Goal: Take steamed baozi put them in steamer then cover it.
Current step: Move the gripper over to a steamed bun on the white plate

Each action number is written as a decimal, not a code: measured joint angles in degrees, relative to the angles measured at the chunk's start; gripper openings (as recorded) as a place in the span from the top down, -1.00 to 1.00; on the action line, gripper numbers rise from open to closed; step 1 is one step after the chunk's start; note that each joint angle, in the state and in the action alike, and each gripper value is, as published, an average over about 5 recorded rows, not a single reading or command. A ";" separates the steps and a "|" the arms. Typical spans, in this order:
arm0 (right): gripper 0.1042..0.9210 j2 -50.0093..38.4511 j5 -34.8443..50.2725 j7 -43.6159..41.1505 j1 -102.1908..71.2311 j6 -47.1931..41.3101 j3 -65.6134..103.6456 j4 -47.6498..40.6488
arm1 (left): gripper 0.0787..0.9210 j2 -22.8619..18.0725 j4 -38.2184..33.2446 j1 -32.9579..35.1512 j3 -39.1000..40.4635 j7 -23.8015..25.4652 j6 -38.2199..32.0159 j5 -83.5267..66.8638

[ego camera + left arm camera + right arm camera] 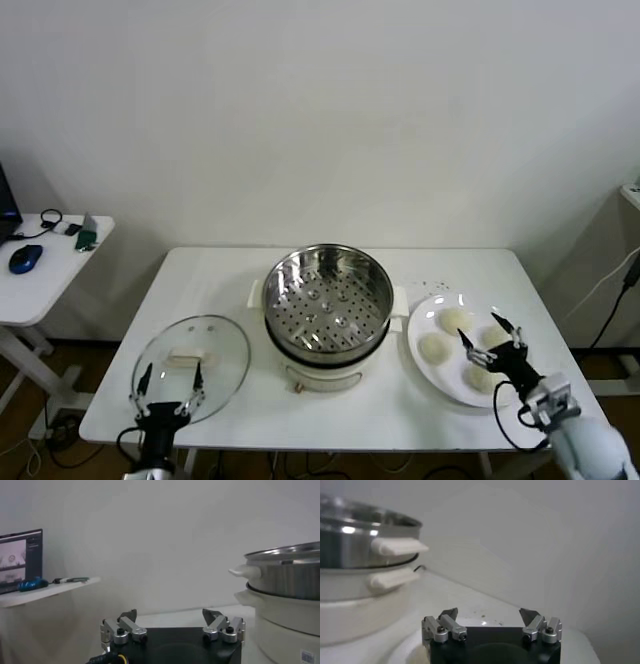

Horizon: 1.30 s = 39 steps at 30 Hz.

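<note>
White wall behind white table (230, 290). Steamer (327, 300) at table centre, empty; its base label (307, 656) unreadable. Cover (190, 355) left of steamer; left gripper (170, 380) spread over it. Plate (425, 320) right of steamer holds baozi (436, 347); right gripper (490, 333) spread above them.

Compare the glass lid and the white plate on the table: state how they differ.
The round clear glass lid lies at the steamer's left, near the open left gripper; the flat round white plate lies at its right, under the open right gripper. The lid is see-through with a white handle; the plate is opaque. The lid carries nothing; the plate holds off-white buns. Both are round and flat on the white table.
</note>
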 measured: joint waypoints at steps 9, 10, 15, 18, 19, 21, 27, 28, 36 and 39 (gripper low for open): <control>-0.76 -14.03 -6.92 -15.36 19.79 -3.03 -18.62 -6.73 | -0.77 -0.02 -0.81 0.46 0.54 -0.25 0.38 0.03; -0.76 -15.08 -7.41 -16.80 22.71 -3.17 -21.70 -7.56 | -0.77 -0.02 -0.84 0.53 0.57 -0.29 0.41 0.03; -0.76 -18.37 -8.69 -22.46 38.36 -3.80 -38.73 -12.31 | -0.77 -0.05 -0.84 0.82 0.53 -0.43 0.59 -0.03; -0.76 -19.00 -8.98 -24.79 47.47 -4.02 -49.19 -15.53 | -0.77 -0.06 -0.84 0.91 0.33 -0.50 0.77 -0.13; -0.76 -19.05 -9.04 -25.41 50.29 -4.10 -52.52 -16.61 | -0.77 -0.06 -0.84 0.92 0.27 -0.53 0.84 -0.16; -0.76 -18.91 -9.09 -26.48 55.36 -4.25 -58.59 -18.67 | -0.77 -0.06 -0.84 0.92 0.14 -0.57 0.97 -0.22; -0.76 -16.58 -9.26 -28.70 66.54 -4.54 -72.47 -25.00 | -0.77 -0.08 -0.72 0.62 -0.08 -0.60 1.45 -0.32; -0.76 -15.94 -9.27 -28.94 67.87 -4.57 -74.17 -26.10 | -0.77 -0.08 -0.66 0.52 -0.13 -0.60 1.56 -0.33; -0.76 -10.13 -9.51 -30.24 74.54 -4.58 -83.37 -33.99 | -0.77 -0.04 -0.43 -0.18 -0.65 -0.64 2.36 -0.45; -0.76 -7.88 -9.90 -30.54 75.50 -4.45 -85.26 -36.62 | -0.77 -0.03 -0.39 -0.29 -0.82 -0.66 2.48 -0.48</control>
